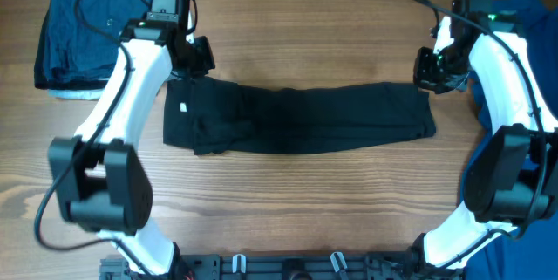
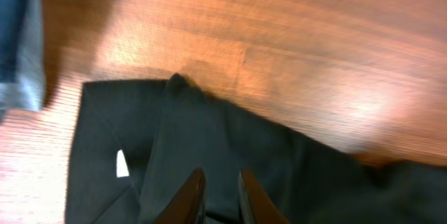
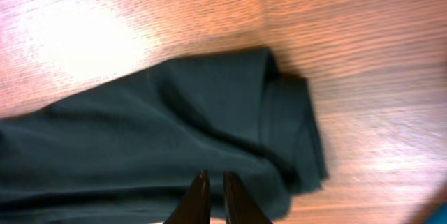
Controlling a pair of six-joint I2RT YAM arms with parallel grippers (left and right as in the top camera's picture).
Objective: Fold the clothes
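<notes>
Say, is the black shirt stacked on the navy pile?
No, the black shirt lies as a long folded band on the table, beside the navy pile.

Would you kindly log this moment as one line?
black polo: folded into long strip; left fingers: at tagged end; right fingers: closed, at other end; navy stack: far left

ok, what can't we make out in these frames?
Both wrist views: motion blur; lower edge cuts the left gripper and right gripper, so any pinch on the black folded fabric shirt is unclear.
Left wrist: shirt's small white tag unreadable.
Overhead: bright blue garment cut by right edge, hidden behind right arm.
</notes>
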